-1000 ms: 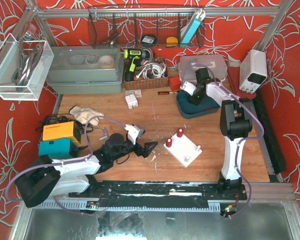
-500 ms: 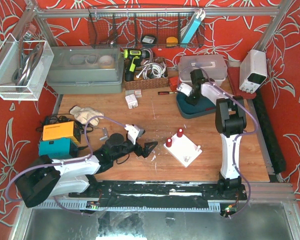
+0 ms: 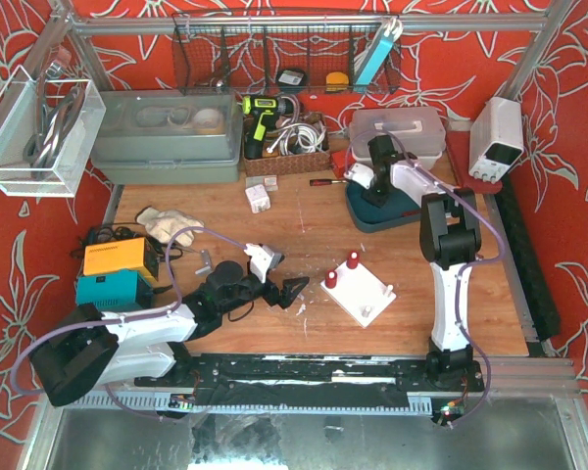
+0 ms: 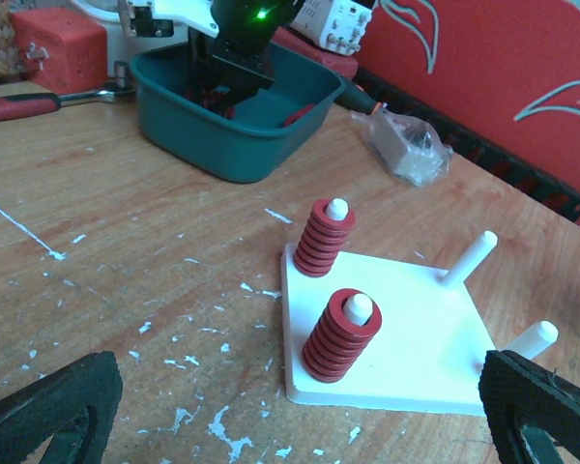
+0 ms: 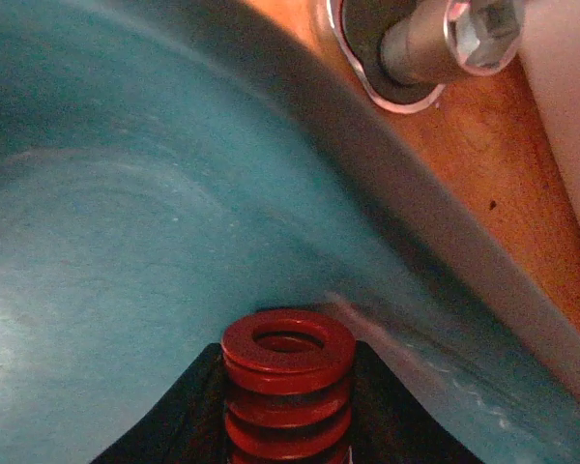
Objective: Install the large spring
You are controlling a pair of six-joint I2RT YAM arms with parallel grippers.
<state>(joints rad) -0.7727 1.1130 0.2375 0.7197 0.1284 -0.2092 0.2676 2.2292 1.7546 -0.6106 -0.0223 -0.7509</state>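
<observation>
The white baseplate (image 3: 365, 297) lies in the middle of the table, with a red spring on each of its two left pegs (image 4: 342, 333) (image 4: 323, 237). Two more pegs (image 4: 469, 257) stand bare. My left gripper (image 4: 295, 420) is open, well above the table just left of the plate (image 4: 416, 338). My right gripper (image 3: 372, 184) reaches down into the teal bin (image 3: 365, 217). In the right wrist view it is shut on a large red spring (image 5: 288, 372), whose upper coils stick out between the black fingers (image 5: 188, 411).
A red-handled screwdriver (image 3: 323, 182) and a red block (image 4: 58, 48) lie left of the bin. A clear plastic bag (image 4: 406, 145) sits behind the plate. Yellow and teal boxes (image 3: 118, 272) stand at the left, a power supply (image 3: 497, 137) at the back right.
My right gripper has shifted left and down inside the teal bin and closed on the red spring. The left arm has not moved.
</observation>
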